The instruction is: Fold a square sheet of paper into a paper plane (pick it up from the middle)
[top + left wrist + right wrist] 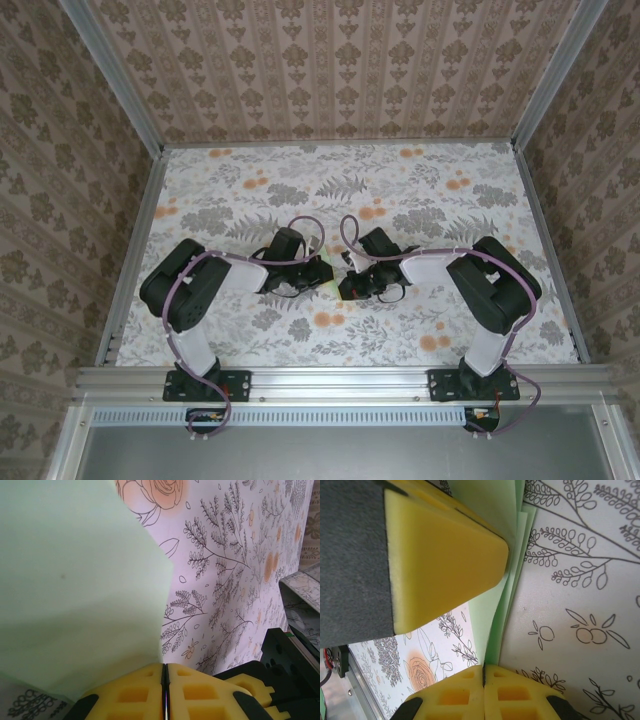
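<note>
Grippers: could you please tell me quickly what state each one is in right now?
Left gripper: shut on the folded green paper.
Right gripper: shut on the same paper.

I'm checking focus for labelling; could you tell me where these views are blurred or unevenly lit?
Top external: evenly lit, no glare. Left wrist: the green paper is soft and out of focus near the lens, the tablecloth behind it crisp. Right wrist: paper edges and tablecloth print both sharp.
</note>
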Tool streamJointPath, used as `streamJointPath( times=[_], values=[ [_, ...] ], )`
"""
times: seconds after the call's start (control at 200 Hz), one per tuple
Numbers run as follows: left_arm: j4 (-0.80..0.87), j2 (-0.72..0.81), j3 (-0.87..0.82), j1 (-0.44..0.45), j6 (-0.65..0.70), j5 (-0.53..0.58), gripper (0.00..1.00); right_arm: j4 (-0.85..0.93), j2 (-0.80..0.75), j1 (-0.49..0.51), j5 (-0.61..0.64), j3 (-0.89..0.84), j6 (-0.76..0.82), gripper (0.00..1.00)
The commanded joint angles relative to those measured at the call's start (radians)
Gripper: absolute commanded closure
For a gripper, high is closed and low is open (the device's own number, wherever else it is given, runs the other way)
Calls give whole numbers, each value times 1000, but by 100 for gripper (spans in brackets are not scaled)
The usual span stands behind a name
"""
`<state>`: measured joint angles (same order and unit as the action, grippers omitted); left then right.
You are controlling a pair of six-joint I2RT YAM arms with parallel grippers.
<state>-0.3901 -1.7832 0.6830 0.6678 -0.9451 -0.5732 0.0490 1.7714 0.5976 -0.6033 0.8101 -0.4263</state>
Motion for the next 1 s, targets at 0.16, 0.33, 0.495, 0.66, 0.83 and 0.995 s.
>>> streamJointPath(
  times=[0.16,0.33,0.495,0.66,0.83,0.995],
  values=[
    [85,-32,23,3,32,28,89,38,-14,-7,9,15,-24,82],
    [106,-33,16,3,34,34,89,3,-136,-8,60,-16,-49,68],
    [111,-34,18,3,34,36,89,-3,-178,-3,64,-26,-36,73],
    [121,-35,18,3,29,44,90,8,-118,27,34,22,-28,89],
    [120,-36,18,2,22,45,91,-34,-68,30,43,24,-42,95],
    [118,-39,20,3,19,43,91,-27,-29,30,38,43,-42,97]
  ],
)
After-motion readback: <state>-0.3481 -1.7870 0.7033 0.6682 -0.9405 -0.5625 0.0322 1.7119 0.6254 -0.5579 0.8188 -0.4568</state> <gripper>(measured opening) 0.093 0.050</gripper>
